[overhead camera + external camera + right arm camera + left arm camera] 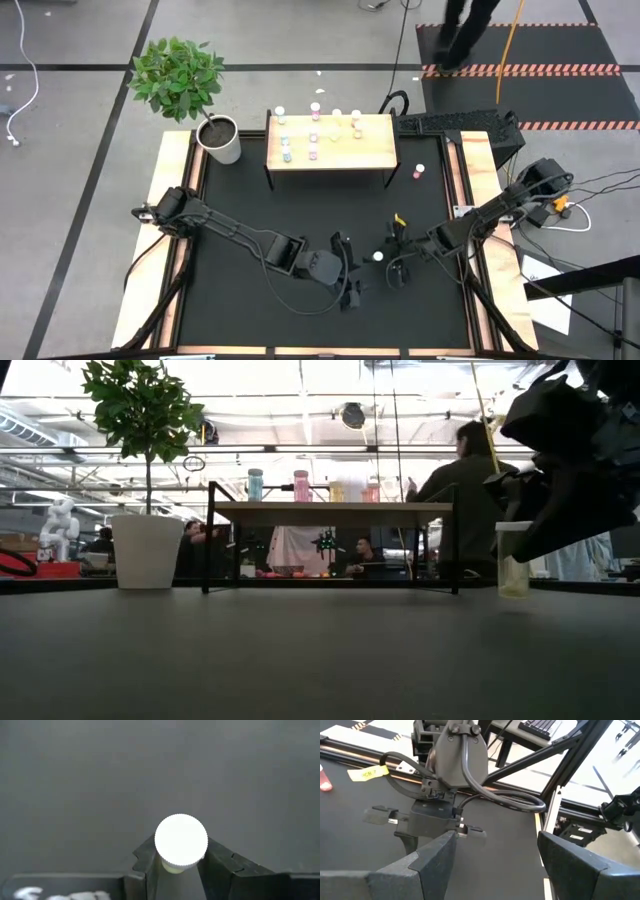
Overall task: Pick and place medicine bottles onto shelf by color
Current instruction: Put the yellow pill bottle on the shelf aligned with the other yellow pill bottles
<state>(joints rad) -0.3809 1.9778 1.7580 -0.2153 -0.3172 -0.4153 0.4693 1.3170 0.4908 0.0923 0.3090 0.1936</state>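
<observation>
A: Bottles — where are they sitting?
B: Most are standing on the shelf [340, 150]; a pale yellow bottle [180, 841] is sitting between the right gripper [177, 865] fingers, gripped, near right.
A: Left gripper [495, 855]?
B: Hanging wide and empty, near centre.

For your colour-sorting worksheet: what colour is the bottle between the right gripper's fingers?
Pale yellow-green bottle, white cap; low view.

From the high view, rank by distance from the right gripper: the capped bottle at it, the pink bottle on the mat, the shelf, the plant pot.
1. Capped bottle, between the right gripper fingers.
2. Pink bottle, on the mat beside the shelf's right end.
3. Shelf, table's far side.
4. Plant pot, far-left corner.
</observation>
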